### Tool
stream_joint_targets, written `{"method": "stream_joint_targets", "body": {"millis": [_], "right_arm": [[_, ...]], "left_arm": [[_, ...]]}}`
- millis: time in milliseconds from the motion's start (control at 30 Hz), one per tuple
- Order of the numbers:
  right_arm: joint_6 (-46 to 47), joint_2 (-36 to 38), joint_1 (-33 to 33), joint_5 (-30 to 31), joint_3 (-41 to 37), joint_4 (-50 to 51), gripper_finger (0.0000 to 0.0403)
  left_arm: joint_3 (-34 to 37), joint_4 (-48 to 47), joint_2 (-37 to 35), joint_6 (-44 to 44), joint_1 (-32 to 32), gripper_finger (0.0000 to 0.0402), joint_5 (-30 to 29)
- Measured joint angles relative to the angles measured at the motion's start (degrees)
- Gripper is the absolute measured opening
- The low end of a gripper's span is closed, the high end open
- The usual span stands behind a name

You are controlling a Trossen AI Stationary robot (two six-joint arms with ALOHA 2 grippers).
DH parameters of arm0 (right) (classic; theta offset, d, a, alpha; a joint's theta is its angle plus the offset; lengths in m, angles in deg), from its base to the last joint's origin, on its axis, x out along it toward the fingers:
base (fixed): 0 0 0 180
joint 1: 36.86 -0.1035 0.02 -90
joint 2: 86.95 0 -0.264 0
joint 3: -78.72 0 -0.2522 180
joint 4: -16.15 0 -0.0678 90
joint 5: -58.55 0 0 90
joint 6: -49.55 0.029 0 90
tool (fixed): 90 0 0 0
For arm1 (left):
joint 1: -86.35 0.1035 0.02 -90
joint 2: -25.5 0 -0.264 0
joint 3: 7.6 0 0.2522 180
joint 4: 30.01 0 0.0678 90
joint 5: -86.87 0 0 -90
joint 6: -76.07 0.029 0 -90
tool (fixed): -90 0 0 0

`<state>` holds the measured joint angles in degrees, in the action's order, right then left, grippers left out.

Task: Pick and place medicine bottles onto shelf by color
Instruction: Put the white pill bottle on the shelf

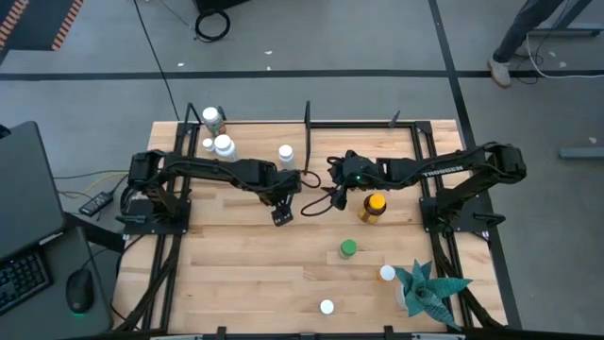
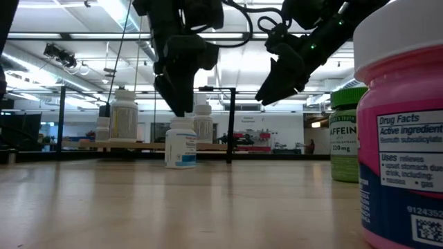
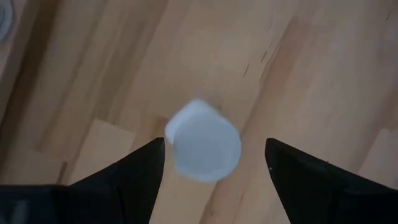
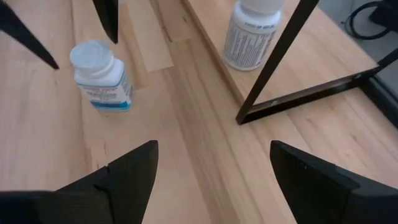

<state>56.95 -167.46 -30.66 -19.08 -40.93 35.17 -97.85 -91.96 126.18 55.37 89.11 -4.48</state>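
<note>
A small white bottle with a white cap and a blue-edged label (image 2: 181, 144) stands upright on the tabletop, in front of the shelf (image 1: 311, 142). My left gripper (image 2: 181, 111) hangs open just above it, pointing down. Its two fingers stand on either side of the cap (image 3: 203, 148) with gaps showing, touching nothing. In the high view the left gripper (image 1: 282, 213) covers the bottle. My right gripper (image 1: 326, 196) is open and empty in the air to the right of the bottle (image 4: 99, 74); it also shows in the low view (image 2: 277, 83).
Several white bottles (image 1: 224, 145) stand on the shelf's left part, and one (image 4: 255, 31) stands by its black divider. On the tabletop stand an amber bottle with a yellow cap (image 1: 373, 208), a green-capped bottle (image 1: 348, 249), two white-capped ones (image 1: 327, 306) and a teal plant (image 1: 429, 288). A pink bottle (image 2: 405, 138) stands close to the low camera.
</note>
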Motion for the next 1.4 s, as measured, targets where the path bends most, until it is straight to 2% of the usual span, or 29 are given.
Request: {"method": "stream_joint_targets", "body": {"millis": [533, 867, 1000, 1267, 1400], "right_arm": [[0.1, 0.0, 0.0, -0.2, 0.0, 0.8, 0.0316], [0.3, 0.0, 0.0, -0.2, 0.0, 1.3, 0.0316], [0.4, 0.0, 0.0, -0.2, 0.0, 1.4, 0.0316], [0.4, 0.0, 0.0, -0.2, 0.0, 1.4, 0.0316], [0.4, 0.0, 0.0, -0.2, 0.0, 1.7, 0.0316]], "left_arm": [[0.0, -0.6, 4.8, 0.0, 0.4, 0.0284, 0.2], [0.0, -0.3, 5.2, 0.0, 0.6, 0.0279, 0.2], [0.0, 0.1, 5.2, -1.0, 1.0, 0.0259, 0.2], [0.0, 0.3, 5.1, -1.2, 2.1, 0.018, 0.0], [0.0, 0.5, 5.1, -1.2, 2.1, 0.0172, -0.2]]}}
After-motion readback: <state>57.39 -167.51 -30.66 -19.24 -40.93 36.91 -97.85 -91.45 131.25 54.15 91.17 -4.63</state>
